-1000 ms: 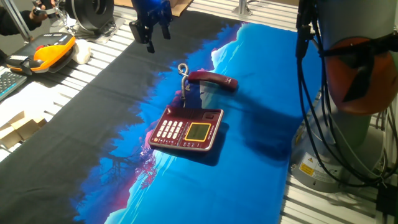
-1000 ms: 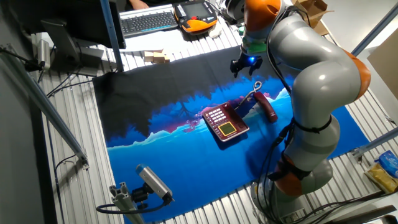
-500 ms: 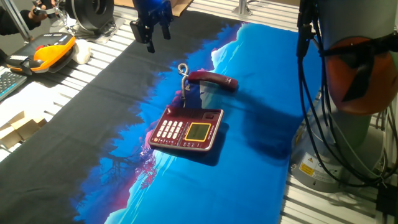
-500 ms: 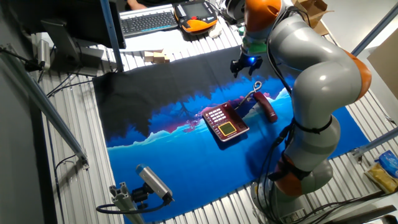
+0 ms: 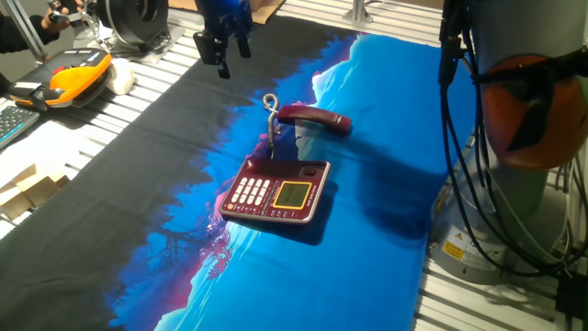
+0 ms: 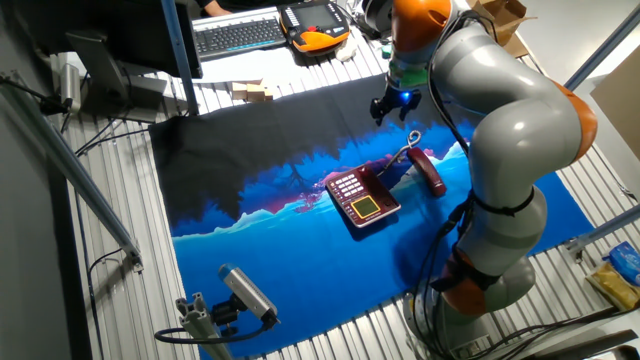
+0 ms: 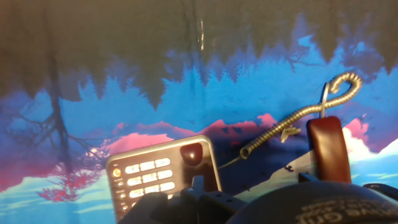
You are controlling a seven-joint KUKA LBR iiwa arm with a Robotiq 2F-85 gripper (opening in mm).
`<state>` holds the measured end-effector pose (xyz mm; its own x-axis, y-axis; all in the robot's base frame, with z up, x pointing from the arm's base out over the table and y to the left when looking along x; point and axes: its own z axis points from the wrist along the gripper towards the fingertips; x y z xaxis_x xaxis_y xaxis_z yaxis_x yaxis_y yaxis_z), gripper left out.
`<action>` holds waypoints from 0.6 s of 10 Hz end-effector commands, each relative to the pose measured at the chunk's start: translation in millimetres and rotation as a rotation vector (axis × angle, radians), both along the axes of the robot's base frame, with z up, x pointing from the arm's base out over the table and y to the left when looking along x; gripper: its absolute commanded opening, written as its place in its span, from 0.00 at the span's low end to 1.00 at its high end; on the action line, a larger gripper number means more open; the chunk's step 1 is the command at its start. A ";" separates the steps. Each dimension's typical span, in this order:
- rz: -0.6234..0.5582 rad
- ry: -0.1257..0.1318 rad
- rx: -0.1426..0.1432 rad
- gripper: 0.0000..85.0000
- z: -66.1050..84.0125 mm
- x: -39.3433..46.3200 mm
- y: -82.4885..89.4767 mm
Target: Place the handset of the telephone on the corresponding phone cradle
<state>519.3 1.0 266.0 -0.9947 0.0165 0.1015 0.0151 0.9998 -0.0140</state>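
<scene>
Blue-and-black cloth covers your table: one telephone, one handset lying just beyond it, off the cradle. Your gripper hovers apart from both, fingers spread, empty.

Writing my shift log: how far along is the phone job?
Nothing looks done yet. The handset lies on the cloth beside the telephone, off its cradle. The pincer hovers above the cloth, holding nothing. Grasping and seating the handset remain.
</scene>
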 end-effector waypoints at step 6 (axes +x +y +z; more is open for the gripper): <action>0.001 0.013 0.032 0.80 -2.3 -0.3 0.6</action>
